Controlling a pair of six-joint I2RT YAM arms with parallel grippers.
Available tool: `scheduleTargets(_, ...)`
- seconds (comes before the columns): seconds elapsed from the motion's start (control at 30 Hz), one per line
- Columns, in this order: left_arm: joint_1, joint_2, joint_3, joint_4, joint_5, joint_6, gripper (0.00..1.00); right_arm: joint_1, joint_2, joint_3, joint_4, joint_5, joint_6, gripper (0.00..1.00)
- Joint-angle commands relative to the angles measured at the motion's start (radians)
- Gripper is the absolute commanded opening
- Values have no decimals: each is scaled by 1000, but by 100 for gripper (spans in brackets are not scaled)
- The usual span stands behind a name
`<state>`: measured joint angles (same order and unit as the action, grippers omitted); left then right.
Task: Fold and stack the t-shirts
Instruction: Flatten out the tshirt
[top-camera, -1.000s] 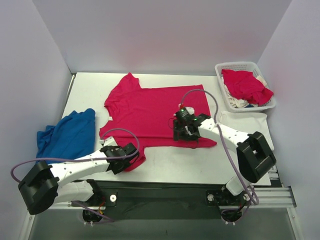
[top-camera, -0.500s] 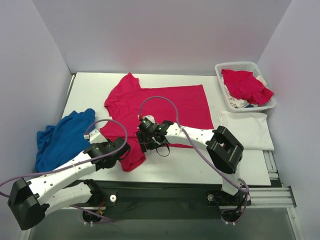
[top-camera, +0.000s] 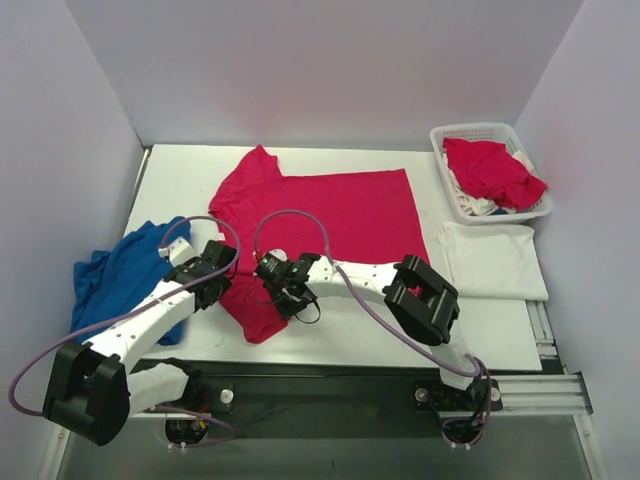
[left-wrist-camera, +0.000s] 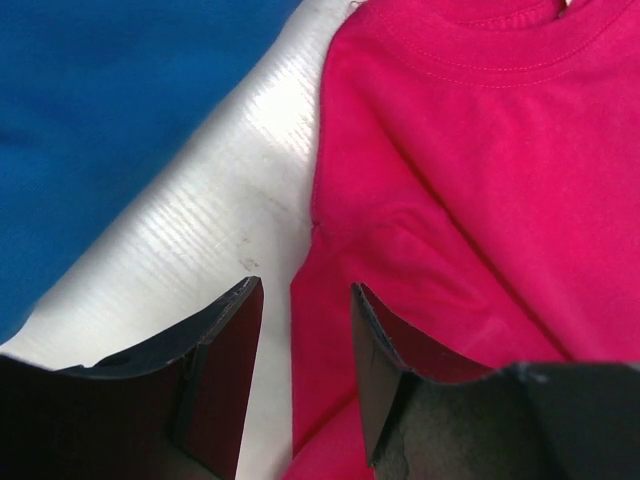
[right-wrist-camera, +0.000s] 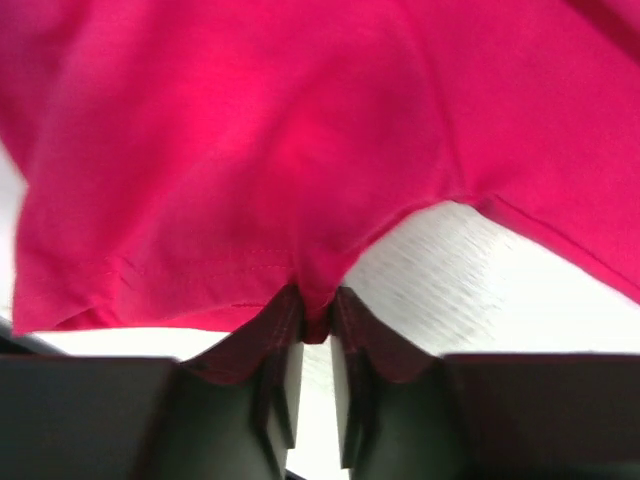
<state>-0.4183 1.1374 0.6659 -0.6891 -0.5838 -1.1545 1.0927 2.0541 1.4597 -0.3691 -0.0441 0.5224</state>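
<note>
The right arm (top-camera: 360, 275) lies low and stretched far to the left across the near part of the white ribbed table (top-camera: 500, 335), its black elbow block raised. The right gripper (right-wrist-camera: 315, 318) is clenched on a small pinched fold at the stitched edge of the soft, smooth-knit pinkish-red t-shirt (top-camera: 330, 210). That shirt lies spread flat in the middle of the table, one short sleeve pointing toward the near edge. The left arm (top-camera: 140, 320) reaches forward from its base, bent at the elbow. The left gripper (left-wrist-camera: 305, 300) has its dark, wedge-shaped jaws apart and straddles the shirt's side edge just below the ribbed collar, holding nothing; whether the fingers touch the cloth I cannot tell. Just to its left sits a crumpled blue cloth (top-camera: 130, 275). At the far right, a white plastic lattice basket (top-camera: 470, 127) holds a rumpled pinkish-red shirt (top-camera: 490, 170). A folded white t-shirt (top-camera: 490, 262) lies flat and rectangular just in front of the basket.
</note>
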Motion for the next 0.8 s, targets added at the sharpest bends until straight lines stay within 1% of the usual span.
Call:
scheduleTargets(0.0, 24, 18, 21, 118, 50, 82, 51, -7, -32, -21, -103, 70, 2, 12)
scheduleTargets(0.07, 26, 36, 18, 135, 59, 95, 51, -7, -52, -59, -113, 90, 8, 0)
scheduleTargets(0.3, 30, 148, 26, 217, 125, 153, 51, -8, -100, -105, -114, 128, 13, 0)
scheduleTargets(0.4, 32, 229, 37, 215, 130, 151, 51, -10, -135, -124, -116, 144, 11, 0)
scheduleTargets(0.53, 36, 341, 50, 211, 130, 136, 51, -8, -169, -157, -116, 125, 4, 0)
scheduleTargets(0.63, 38, 363, 54, 218, 136, 133, 50, -8, -184, -180, -120, 110, -10, 0)
scheduleTargets(0.77, 38, 315, 49, 209, 137, 138, 50, -7, -210, -193, -125, 116, -33, 0)
